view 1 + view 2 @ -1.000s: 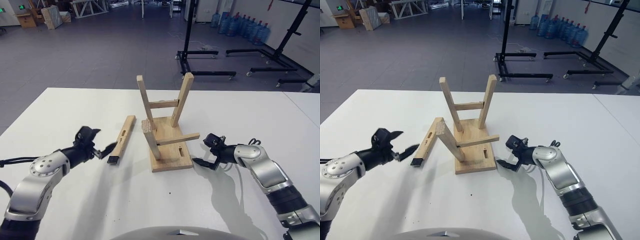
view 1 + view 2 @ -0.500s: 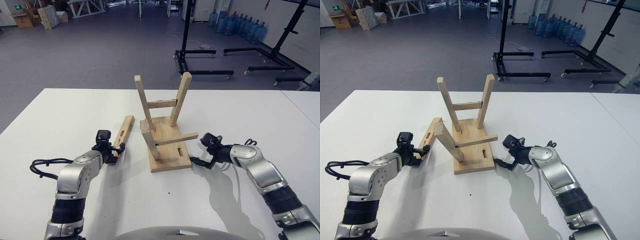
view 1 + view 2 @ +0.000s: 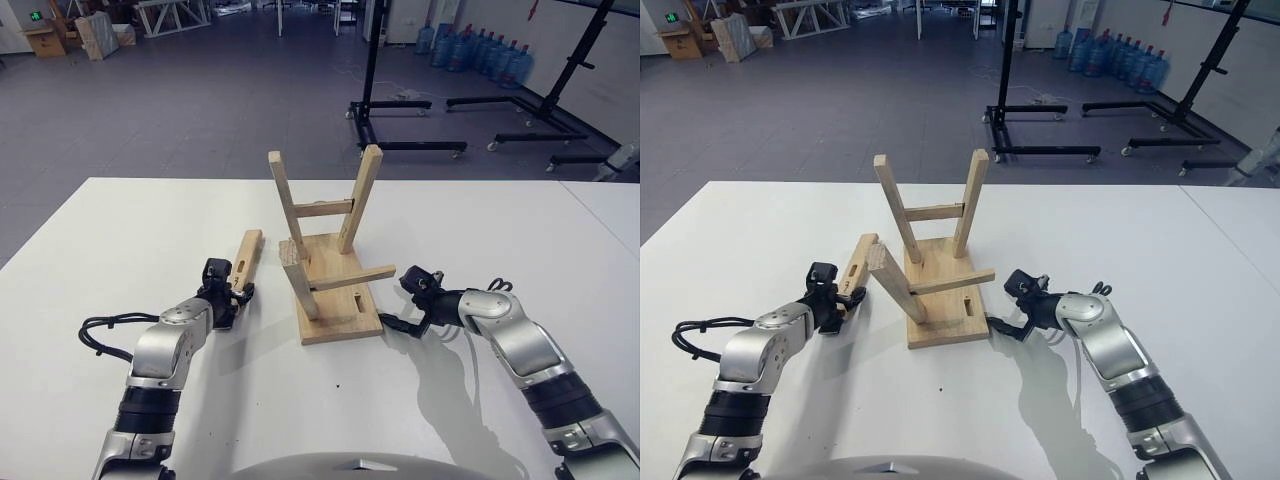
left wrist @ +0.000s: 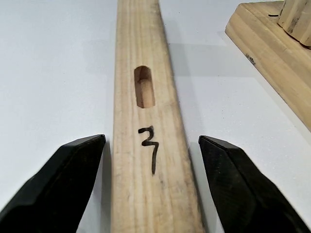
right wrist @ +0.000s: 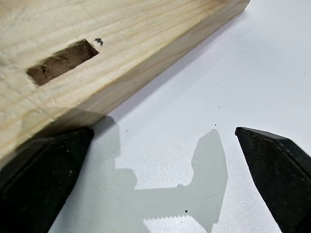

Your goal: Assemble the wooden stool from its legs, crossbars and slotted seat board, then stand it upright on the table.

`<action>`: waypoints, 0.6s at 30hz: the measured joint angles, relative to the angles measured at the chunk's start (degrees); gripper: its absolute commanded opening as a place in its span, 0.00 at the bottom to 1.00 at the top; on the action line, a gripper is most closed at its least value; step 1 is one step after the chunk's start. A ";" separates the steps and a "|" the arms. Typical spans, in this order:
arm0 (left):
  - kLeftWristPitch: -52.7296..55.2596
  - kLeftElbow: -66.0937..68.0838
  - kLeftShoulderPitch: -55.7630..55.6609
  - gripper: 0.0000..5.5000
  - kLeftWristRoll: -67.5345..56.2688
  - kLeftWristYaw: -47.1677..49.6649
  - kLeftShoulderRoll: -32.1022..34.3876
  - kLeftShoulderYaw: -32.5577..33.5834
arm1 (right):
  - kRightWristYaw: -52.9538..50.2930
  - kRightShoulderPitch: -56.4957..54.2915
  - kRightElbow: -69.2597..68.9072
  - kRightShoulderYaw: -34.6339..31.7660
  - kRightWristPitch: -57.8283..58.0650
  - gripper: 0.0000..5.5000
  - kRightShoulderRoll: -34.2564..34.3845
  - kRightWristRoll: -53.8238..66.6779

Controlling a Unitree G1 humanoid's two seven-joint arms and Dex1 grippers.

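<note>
Creeping forward, left hand (image 3: 228, 296) now straddles the loose leg (image 3: 247, 256) lying on the worktop (image 3: 120, 230), spread open, the leg's near end hidden beneath it. Right hand (image 3: 405, 300) gapes wide beside the upturned seat board (image 3: 345, 316).

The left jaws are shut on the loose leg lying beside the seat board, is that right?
No. The left gripper has its jaws open, one each side of the loose leg with gaps, as the left wrist view shows. The leg does lie beside the seat board.
</note>
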 measured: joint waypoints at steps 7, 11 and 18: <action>-0.29 -1.13 1.44 0.39 1.14 0.39 -0.62 -0.59 | 0.07 -0.31 0.56 0.15 -0.03 0.98 0.00 -0.01; -1.07 -0.22 1.47 0.37 1.48 0.96 -1.72 0.07 | 0.09 -0.48 1.07 0.51 -0.03 0.98 0.01 -0.02; -1.63 0.02 1.19 0.37 2.30 1.81 -1.52 1.50 | 0.08 -0.93 1.40 0.70 -0.04 0.98 0.04 0.01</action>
